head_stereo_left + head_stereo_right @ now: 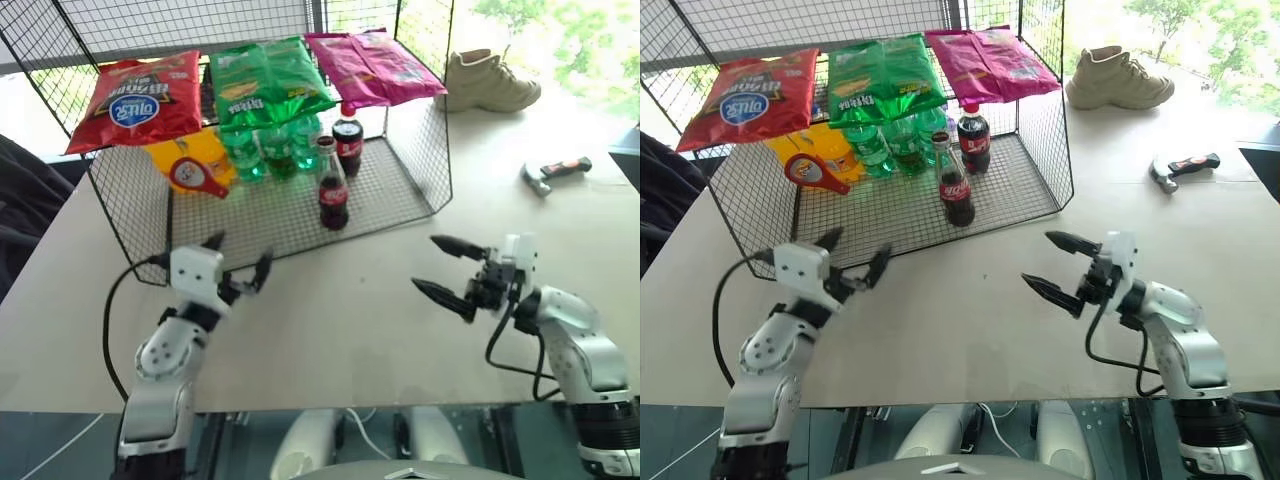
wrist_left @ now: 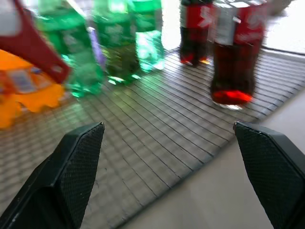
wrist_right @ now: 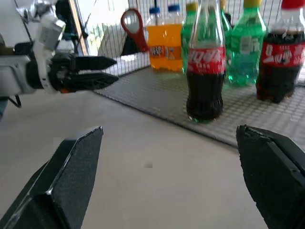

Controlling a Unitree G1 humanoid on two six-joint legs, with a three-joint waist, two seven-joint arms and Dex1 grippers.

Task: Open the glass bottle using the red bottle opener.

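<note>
risk first: crowded wire rack [image 1: 410,190], so a careless reach for the glass bottle [image 1: 333,190] likely to tip it or knock the plastic cola bottle [image 1: 348,146] just behind, or the green soda bottles [image 1: 272,150] beside it; tall, narrow and on a mesh floor, so probably easy to topple with a side push. could also catch a fingertip on the hanging snack bags [image 1: 270,85] or the rack's wire edge on the way in. easy to grab the wrong cola, too, given two dark drinks with red labels close together. red bottle opener [image 1: 196,175] hangs from the mesh in front of the orange soda bottles [image 1: 195,155], so a pull at a bad angle may snag it on the wire or drop it. left gripper [image 1: 240,263] spread wide and empty, just short of the rack's front edge; right gripper [image 1: 450,270] equally wide and empty, over the bare table [image 1: 330,330], well apart from the bottle. glass bottle itself: upright near the rack's front edge, slim and contoured, clear glass, dark liquid, red label with white script, narrow neck, cap apparently on. hammer [image 1: 555,172] and shoe [image 1: 488,82] lie far off to the right, no part in this.
</note>
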